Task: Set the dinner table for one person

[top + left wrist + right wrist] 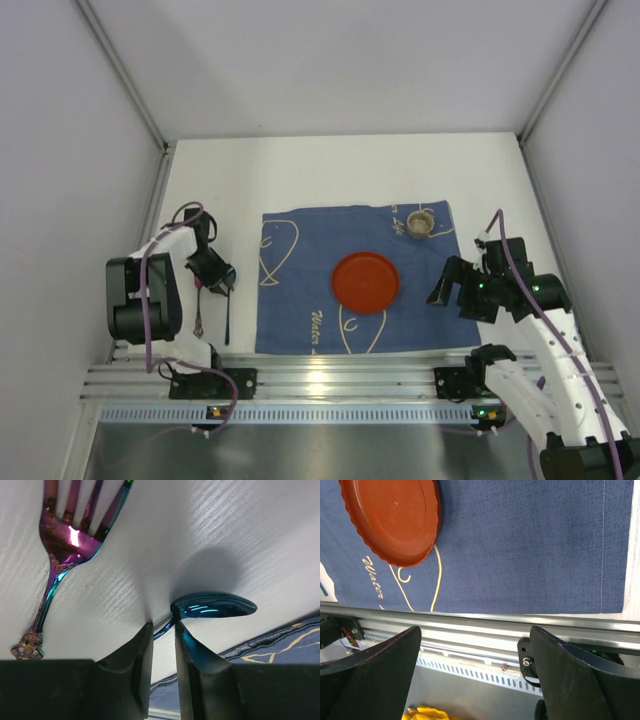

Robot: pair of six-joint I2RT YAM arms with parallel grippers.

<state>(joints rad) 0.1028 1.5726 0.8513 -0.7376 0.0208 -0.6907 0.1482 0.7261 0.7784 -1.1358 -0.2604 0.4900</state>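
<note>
On the white dinner table (330, 170), my left gripper (218, 275) sits left of the blue placemat (300, 300). In the left wrist view my gripper (162, 625) has its jaws close together on the neck of a shiny blue spoon (215, 605), whose bowl sticks out low over the table. A purple iridescent fork (65, 535) lies just beside it; it also shows in the top view (199, 312). A red plate (365, 282) lies on the placemat. My right gripper (452, 285) is open and empty at the placemat's right edge.
A small beige cup (420, 222) stands at the placemat's far right corner. The metal rail (330, 380) runs along the near edge. White walls enclose the table on the left, right and back. The plate also shows in the right wrist view (390, 515).
</note>
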